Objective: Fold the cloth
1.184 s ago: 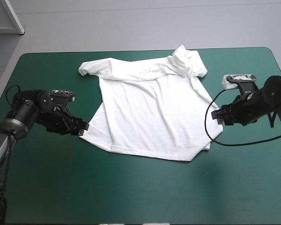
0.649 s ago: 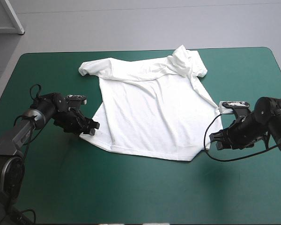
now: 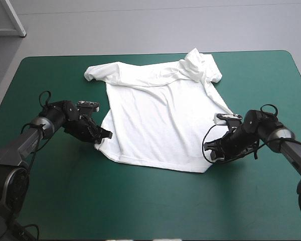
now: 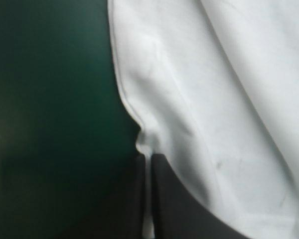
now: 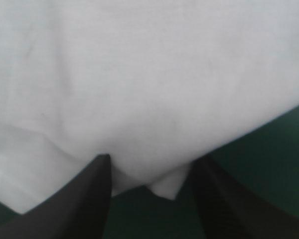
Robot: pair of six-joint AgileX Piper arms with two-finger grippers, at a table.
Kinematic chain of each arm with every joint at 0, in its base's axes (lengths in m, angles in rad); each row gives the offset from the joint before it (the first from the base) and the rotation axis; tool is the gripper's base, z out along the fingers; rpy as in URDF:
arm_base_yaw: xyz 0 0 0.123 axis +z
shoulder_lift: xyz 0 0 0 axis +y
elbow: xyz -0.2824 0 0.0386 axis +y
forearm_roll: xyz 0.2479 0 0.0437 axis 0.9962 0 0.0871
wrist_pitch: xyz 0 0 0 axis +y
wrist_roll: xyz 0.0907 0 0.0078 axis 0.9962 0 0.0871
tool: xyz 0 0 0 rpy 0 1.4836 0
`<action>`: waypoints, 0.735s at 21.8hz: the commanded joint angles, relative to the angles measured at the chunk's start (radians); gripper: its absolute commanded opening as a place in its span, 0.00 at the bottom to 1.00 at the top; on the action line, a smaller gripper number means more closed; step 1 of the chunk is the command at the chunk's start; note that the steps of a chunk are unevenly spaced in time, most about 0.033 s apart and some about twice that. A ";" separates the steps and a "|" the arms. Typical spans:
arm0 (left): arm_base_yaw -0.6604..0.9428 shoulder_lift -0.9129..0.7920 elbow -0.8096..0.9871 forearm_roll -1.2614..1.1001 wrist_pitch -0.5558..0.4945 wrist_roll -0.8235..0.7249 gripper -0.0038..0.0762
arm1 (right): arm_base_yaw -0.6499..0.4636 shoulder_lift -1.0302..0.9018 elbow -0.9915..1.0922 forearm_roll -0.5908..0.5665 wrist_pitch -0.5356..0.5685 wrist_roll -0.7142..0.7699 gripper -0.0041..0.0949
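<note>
**T-shirt flat on surface: left pincer clamped on hem, right pincer apart**

T-shirt (image 3: 160, 115) lies spread flat on the middle of the surface (image 3: 140, 211). Its collar end points to 12 o'clock and its hem to 6. The teal-green cover shows all round it.

The 11 o'clock sleeve (image 3: 96, 73) lies out to the side, slightly rolled. The 1 o'clock sleeve (image 3: 203, 65) is bunched and folded over itself. There are wrinkles across the shoulders; the body is mostly smooth.

Left pincer (image 3: 105, 134) sits low at the shirt's 8 o'clock, on the hem corner. In the left wrist view its black fingers (image 4: 177, 209) are all but together, with a thin strip of white cloth pinched between them. So it's clamped on the T-shirt. The shirt's edge runs on ahead of the tips, with cover on one side and cloth on the other.

Right pincer (image 3: 209, 150) sits low at the shirt's 4 o'clock, at the other hem corner. In the right wrist view its fingers (image 5: 89, 199) stand apart. The corner of the hem lies in the gap between them, not gripped. White cloth fills the view ahead, and cover shows under and beside the tips.
</note>
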 commanded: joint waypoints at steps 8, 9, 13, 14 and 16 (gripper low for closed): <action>-0.013 -0.054 0.004 -0.017 0.017 -0.009 0.04 | 0.008 0.022 -0.052 0.010 -0.047 -0.086 0.03; -0.013 -0.075 -0.006 -0.017 0.014 -0.012 0.04 | 0.008 0.009 -0.075 0.002 -0.042 -0.086 0.03; -0.013 -0.156 -0.067 -0.004 0.016 -0.050 0.04 | 0.008 -0.039 -0.214 -0.049 0.023 -0.038 0.03; -0.013 -0.205 -0.121 0.021 0.033 -0.076 0.04 | 0.008 -0.055 -0.302 -0.077 0.078 -0.011 0.03; -0.013 -0.271 -0.231 0.092 0.087 -0.127 0.04 | 0.008 -0.070 -0.466 -0.123 0.168 0.022 0.03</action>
